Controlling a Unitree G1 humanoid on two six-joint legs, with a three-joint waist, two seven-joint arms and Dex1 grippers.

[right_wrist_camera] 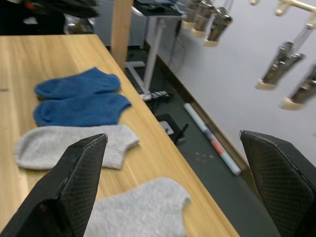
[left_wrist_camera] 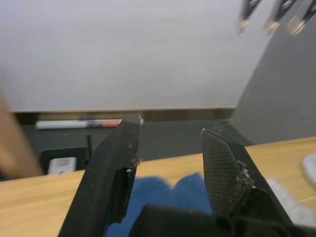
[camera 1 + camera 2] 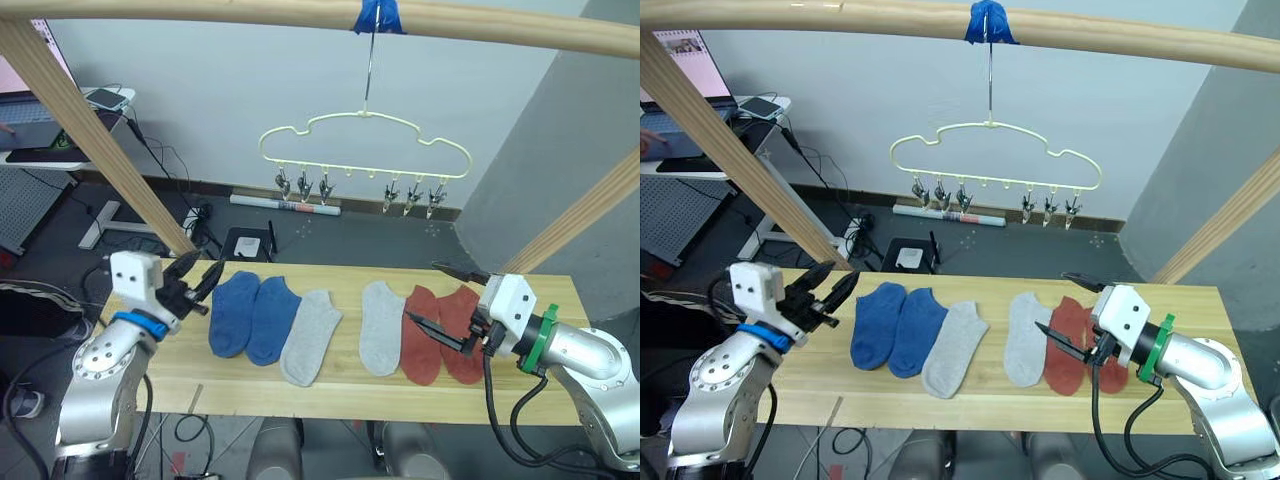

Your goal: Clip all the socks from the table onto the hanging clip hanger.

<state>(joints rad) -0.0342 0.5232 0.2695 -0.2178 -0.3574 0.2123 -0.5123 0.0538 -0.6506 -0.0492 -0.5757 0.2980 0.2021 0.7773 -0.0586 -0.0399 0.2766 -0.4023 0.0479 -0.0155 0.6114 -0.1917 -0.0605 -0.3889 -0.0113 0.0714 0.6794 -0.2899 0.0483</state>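
Two blue socks (image 3: 250, 314), two light grey socks (image 3: 311, 336) and two rust red socks (image 3: 441, 331) are laid on a light wooden table (image 3: 340, 395). A cream-yellow clip hanger (image 3: 365, 139) is hung above.

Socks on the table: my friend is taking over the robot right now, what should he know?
Left claw: open, empty, near the table's left end by the blue socks.
Right claw: open wide, empty, over the red socks.
All six socks lie flat in a row: two blue, two grey, two red.
The hanger hangs from the wooden pole behind the table, every clip bare.
Done: nothing yet.
Left: pick up each sock and clip it on.
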